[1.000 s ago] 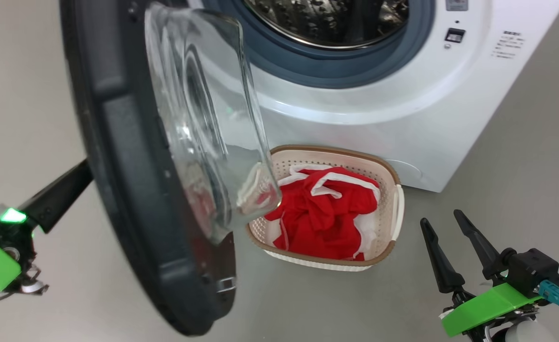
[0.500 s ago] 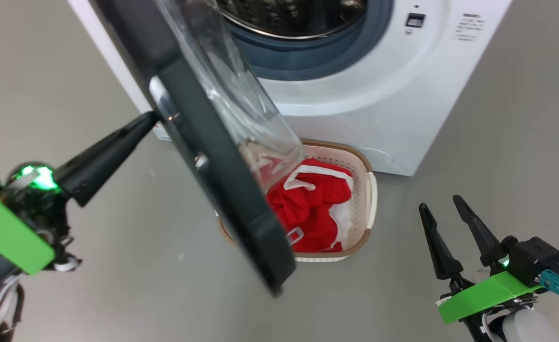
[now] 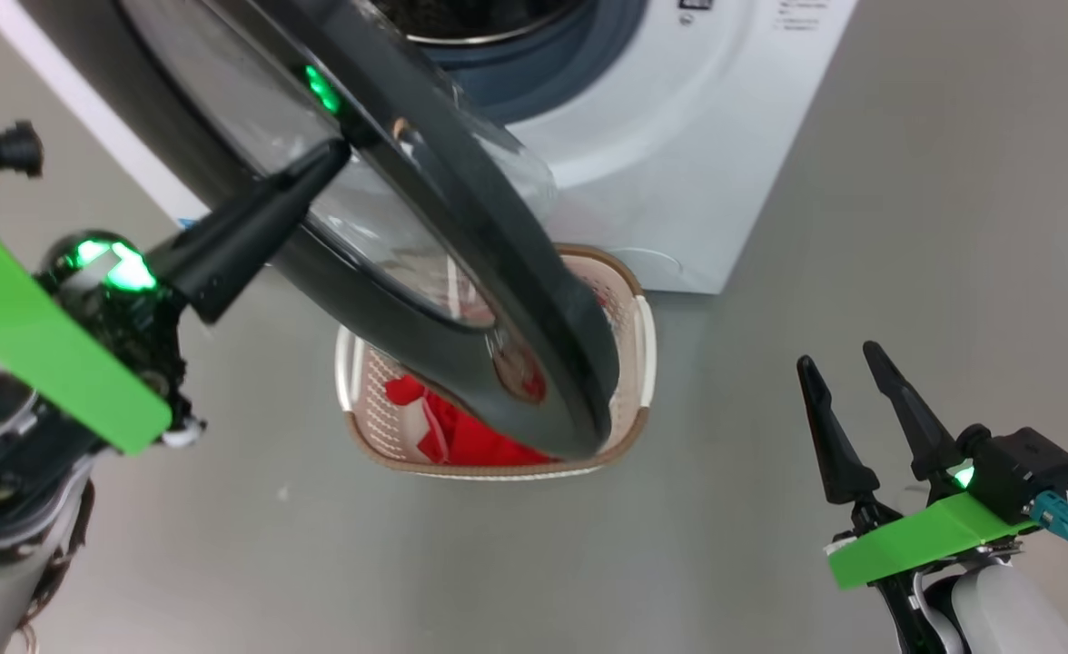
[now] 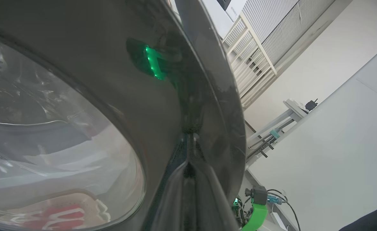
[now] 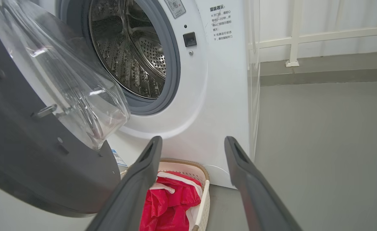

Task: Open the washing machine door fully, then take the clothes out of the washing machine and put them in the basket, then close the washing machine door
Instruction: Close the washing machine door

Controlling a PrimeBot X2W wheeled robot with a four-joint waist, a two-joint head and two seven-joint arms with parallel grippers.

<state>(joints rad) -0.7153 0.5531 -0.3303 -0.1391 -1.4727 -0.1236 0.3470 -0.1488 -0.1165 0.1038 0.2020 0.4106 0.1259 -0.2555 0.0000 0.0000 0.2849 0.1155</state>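
left end effector closed, touching door | right end effector open, empty

Long dark tapered fingers, green wrist plates, glowing green lights, teal cable connector, pale forearm

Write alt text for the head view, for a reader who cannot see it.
The left gripper touches the outer face of a partly open washing machine door, which hangs over a basket of red clothes on the floor before the white washing machine. The right gripper sits open at lower right, touching nothing.
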